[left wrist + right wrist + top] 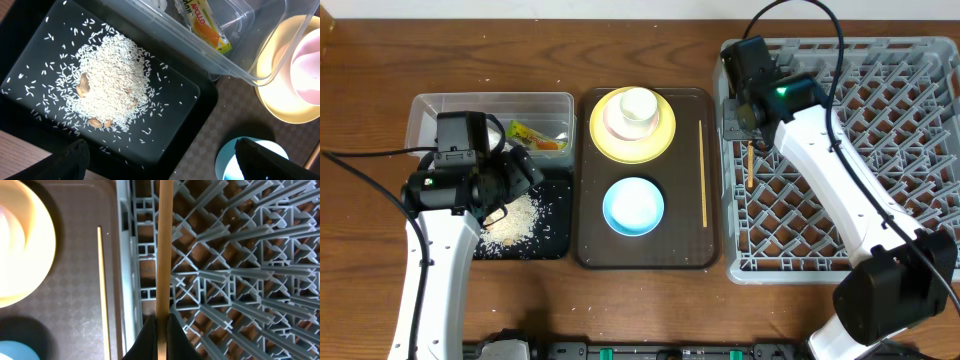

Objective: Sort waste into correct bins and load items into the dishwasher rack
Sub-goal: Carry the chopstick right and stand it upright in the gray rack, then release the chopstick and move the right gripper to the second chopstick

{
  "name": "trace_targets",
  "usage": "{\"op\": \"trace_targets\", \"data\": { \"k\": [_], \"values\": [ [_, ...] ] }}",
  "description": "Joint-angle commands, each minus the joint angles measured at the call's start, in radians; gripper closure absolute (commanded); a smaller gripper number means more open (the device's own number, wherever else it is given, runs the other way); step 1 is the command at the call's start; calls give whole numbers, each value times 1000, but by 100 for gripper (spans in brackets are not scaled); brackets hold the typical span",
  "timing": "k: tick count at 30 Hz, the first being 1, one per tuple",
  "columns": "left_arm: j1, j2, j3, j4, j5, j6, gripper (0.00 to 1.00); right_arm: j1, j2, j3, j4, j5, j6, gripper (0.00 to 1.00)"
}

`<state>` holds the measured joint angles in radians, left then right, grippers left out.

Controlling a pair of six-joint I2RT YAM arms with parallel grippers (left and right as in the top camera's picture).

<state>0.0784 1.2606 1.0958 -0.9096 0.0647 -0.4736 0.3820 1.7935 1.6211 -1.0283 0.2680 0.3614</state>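
Observation:
My right gripper (162, 326) (748, 132) is shut on a wooden chopstick (164, 245) (749, 168), which it holds up above the left side of the grey dishwasher rack (840, 150) (240, 270). A second chopstick (702, 172) (103, 290) lies on the brown tray. My left gripper (160, 161) (516, 172) hangs open above the black tray (30, 60), with nothing between its fingers. On that tray lies a pile of rice scraps (107, 85) (518, 218). The green-and-orange wrapper (210, 30) (538, 136) is in the clear tub (430, 110). The yellow plate (605, 135) carries a pale bowl (638, 110).
The brown serving tray (590, 240) sits between the bins and the rack. It holds the plate, a light-blue bowl (633, 206) (227, 160) and the loose chopstick. Bare wooden tabletop runs along the front and far left.

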Motion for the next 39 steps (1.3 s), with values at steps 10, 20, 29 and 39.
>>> {"op": "trace_targets", "data": {
  "k": [10,20,29,39],
  "values": [
    [4,2,14,-2,-5,5,4,-11,95,-1,46,21,-49,99],
    [4,2,14,-2,-5,5,4,-16,169,-1,71,24,-49,99],
    [4,2,14,-3,-5,5,4,-15,200,-1,74,24,-49,98],
    [4,2,14,-2,-5,5,4,-15,196,3,64,23,-79,63]
  ]
}}
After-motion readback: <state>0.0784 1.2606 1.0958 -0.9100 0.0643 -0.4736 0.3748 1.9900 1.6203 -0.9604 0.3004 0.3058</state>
